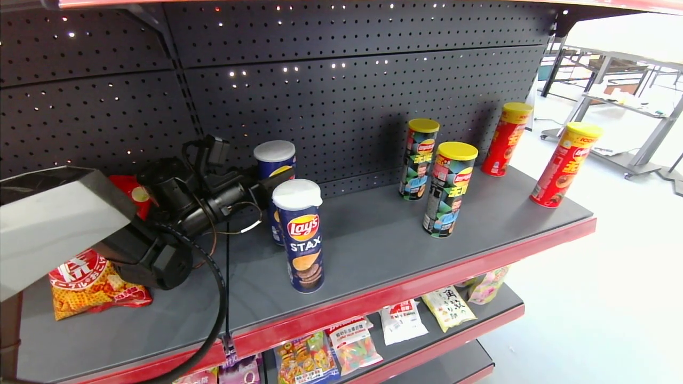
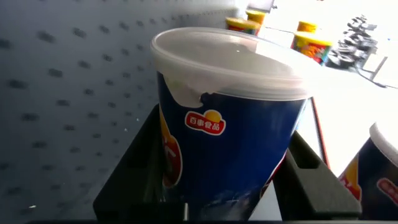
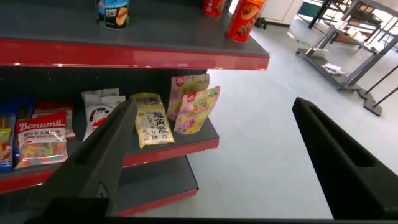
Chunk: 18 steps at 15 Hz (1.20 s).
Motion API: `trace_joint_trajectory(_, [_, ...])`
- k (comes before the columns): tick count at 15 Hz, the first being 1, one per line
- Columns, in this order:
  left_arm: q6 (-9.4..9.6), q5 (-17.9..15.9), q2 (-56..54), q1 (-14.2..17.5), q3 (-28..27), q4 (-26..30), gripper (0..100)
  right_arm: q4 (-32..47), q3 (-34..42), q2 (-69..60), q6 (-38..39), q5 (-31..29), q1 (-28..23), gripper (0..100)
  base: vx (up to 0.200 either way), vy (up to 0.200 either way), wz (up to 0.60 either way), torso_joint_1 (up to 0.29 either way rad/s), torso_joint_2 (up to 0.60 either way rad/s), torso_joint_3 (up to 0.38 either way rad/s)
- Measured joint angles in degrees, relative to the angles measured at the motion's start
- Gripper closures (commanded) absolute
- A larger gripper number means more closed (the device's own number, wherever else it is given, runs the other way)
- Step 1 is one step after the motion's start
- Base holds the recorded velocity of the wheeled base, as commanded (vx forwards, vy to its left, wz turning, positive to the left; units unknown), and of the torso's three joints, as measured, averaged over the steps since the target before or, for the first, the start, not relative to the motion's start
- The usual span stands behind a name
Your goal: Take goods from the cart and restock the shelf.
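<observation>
With five cans (image 1: pixel 304 234) standing on the shelf (image 1: pixel 373 240), the left gripper (image 2: pixel 224 168) grasps a sixth, blue can (image 1: pixel 275 157) near the backboard (image 1: pixel 373 96), not yet released; right gripper (image 3: pixel 214 106) gapes empty

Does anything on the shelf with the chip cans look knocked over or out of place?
Nothing is toppled; every can stands upright, including the rear blue can in the left gripper. One oddity: an orange snack bag lies flat at that shelf's left end, while other bags sit one shelf down.
</observation>
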Motion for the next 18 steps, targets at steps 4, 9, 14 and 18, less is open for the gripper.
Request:
trace_joint_trajectory(4, [-0.04,-0.1,0.5,-0.1,-0.8,0.7,100,0.0,0.0,0.0,-0.6,0.0,0.0,0,0.0,0.0,0.0,0.0,0.0,0.0])
trace_joint_trajectory(9, [-0.2,0.0,1.3,-0.1,-3.0,1.3,100,0.0,0.0,0.0,-0.7,0.0,0.0,0,0.0,0.0,0.0,0.0,0.0,0.0])
trace_joint_trajectory(14, [-0.13,-0.2,2.1,0.1,-3.3,1.3,100,0.0,0.0,0.0,-0.6,0.0,0.0,0,0.0,0.0,0.0,0.0,0.0,0.0])
trace_joint_trajectory(18, [-0.11,-0.2,2.5,0.1,-3.4,1.2,100,0.0,0.0,0.0,-0.6,-0.1,0.0,0,0.0,0.0,0.0,0.0,0.0,0.0])
